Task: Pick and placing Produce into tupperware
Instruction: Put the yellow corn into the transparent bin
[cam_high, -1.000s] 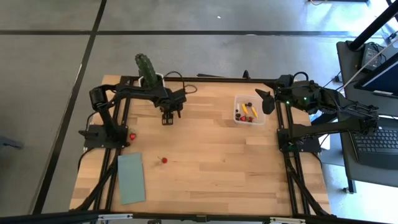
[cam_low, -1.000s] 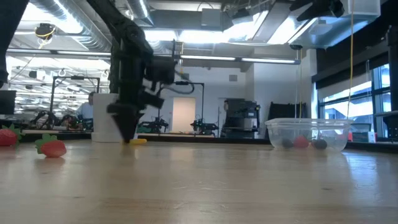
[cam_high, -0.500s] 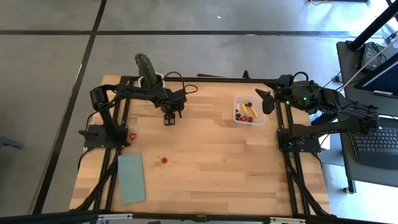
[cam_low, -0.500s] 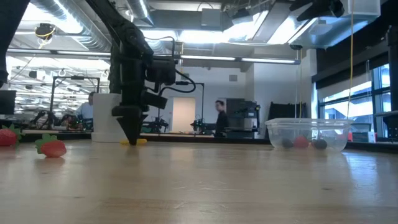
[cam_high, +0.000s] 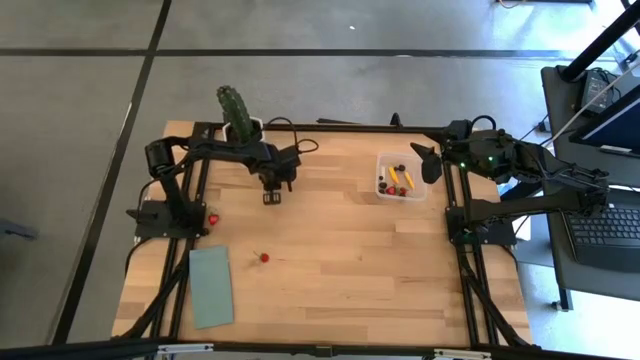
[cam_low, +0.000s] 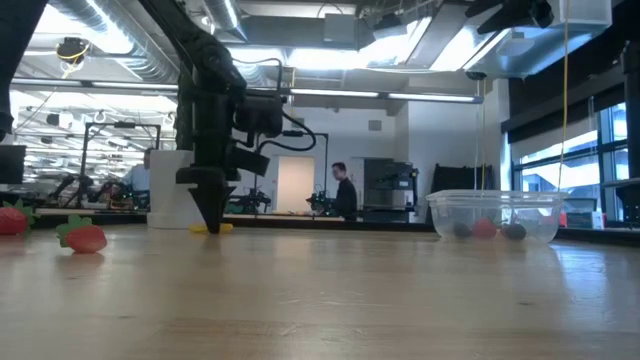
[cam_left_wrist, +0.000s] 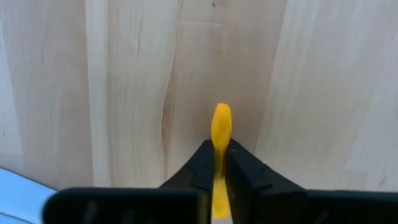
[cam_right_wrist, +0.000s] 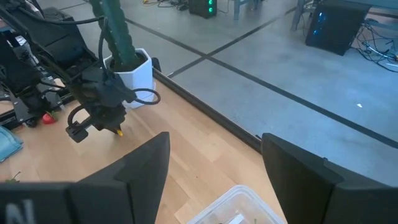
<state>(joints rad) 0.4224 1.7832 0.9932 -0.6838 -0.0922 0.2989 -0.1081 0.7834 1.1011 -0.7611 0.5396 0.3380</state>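
My left gripper (cam_high: 271, 197) points down at the table's far left part, shut on a small yellow-orange elongated produce piece (cam_left_wrist: 221, 127). The piece also shows beside the fingertips in the low view (cam_low: 222, 227). The clear tupperware (cam_high: 400, 177) stands at the far right with several produce pieces inside. A red strawberry piece (cam_high: 264, 257) lies on the table nearer the front; another red piece (cam_high: 213, 219) sits by the left arm's base. My right gripper (cam_right_wrist: 214, 158) hangs open, raised above the table beside the tupperware. My left gripper pinches the yellow-orange piece between its two fingers (cam_left_wrist: 239, 171), coming from above and pointing down. The fingers grip the piece around its middle, and an end (cam_left_wrist: 221, 115) sticks out on each side. The piece lies on or just above the tabletop; I cannot tell which.
A green cactus in a white pot (cam_high: 238, 113) stands at the far left edge, just behind my left gripper. A flat green pad (cam_high: 211, 286) lies at the near left. The table's middle and near right are bare wood (cam_high: 370, 270).
My left gripper has shut on the yellow-orange piece, staying over the same spot on the table.
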